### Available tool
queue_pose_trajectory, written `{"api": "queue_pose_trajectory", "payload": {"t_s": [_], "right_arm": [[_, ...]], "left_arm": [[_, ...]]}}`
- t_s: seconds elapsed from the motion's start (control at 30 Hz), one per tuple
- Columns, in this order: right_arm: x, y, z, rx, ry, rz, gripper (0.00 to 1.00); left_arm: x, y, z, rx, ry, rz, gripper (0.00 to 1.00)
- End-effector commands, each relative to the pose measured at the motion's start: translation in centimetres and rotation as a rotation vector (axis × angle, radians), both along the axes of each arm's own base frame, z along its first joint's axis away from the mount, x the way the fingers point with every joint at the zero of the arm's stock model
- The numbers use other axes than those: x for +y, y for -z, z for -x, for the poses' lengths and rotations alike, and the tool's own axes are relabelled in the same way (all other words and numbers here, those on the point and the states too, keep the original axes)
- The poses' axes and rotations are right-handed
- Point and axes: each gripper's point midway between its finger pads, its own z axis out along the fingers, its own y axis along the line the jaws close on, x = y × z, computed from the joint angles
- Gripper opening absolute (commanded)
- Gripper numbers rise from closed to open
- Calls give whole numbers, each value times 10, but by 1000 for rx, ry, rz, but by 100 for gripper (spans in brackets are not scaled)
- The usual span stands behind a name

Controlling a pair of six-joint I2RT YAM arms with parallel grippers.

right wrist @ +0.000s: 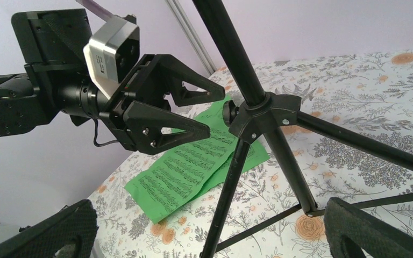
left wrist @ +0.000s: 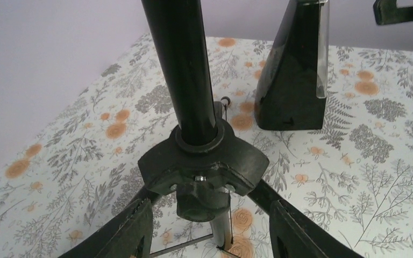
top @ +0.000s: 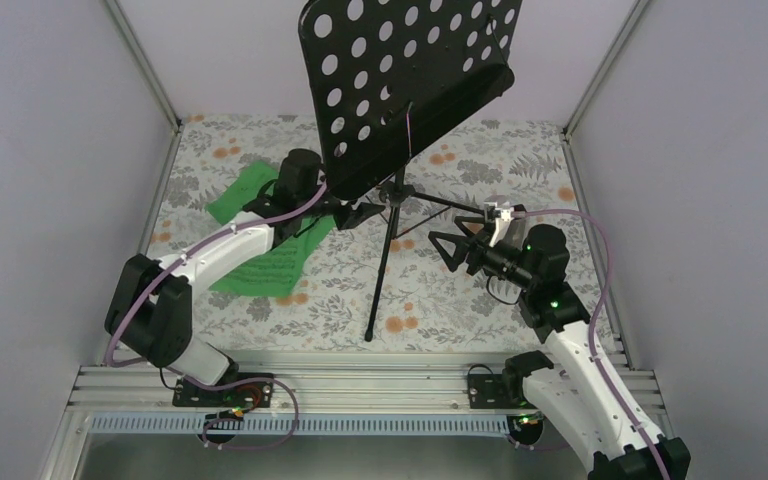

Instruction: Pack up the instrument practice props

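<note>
Between left fingers [left wrist: 134, 232], music stand hub [left wrist: 201, 169]

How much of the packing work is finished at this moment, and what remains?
Nothing looks packed yet. The music stand stands fully unfolded, the green music sheets lie flat on the table, and the metronome sits upright beside the stand. In hand: the left gripper is open at the stand's leg hub, not closed on it; the right gripper is open and empty nearby. All three props are left to pack.
</note>
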Motion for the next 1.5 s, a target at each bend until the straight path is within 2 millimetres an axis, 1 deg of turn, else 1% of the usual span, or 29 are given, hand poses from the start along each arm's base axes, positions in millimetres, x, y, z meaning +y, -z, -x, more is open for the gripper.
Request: {"api": "queue_pose_trajectory", "payload": {"t_s": [0.0,0.07,0.17,0.27,0.8,0.93,1.07,1.33,1.47], "right_arm": [[5,-6,3,-12,-30,-10,100],[5,-5,3,-9,-31,-10,100],[5,-4,2,-5,-30,-10,100],[5,-2,2,1,-30,-9,100],[5,2,1,13,-27,-4,100],[5,4,1,15,-27,-3,100],[5,5,1,21,-28,-2,100],[5,7,2,25,-28,-1,100],[5,8,2,29,-28,-1,100]], "left_arm": [[-2,5,-3,-59,22,-48,54],[-2,7,-5,-61,19,-57,51],[-4,9,-8,-59,21,-67,43],[-7,9,-11,-57,24,-72,40],[-11,-1,-19,-124,-5,-39,41],[-13,-4,-19,-138,-2,-22,47],[-16,-3,-20,-136,4,-22,47],[-19,0,-20,-123,16,-31,38],[-19,-2,-19,-117,15,-25,29]]}}
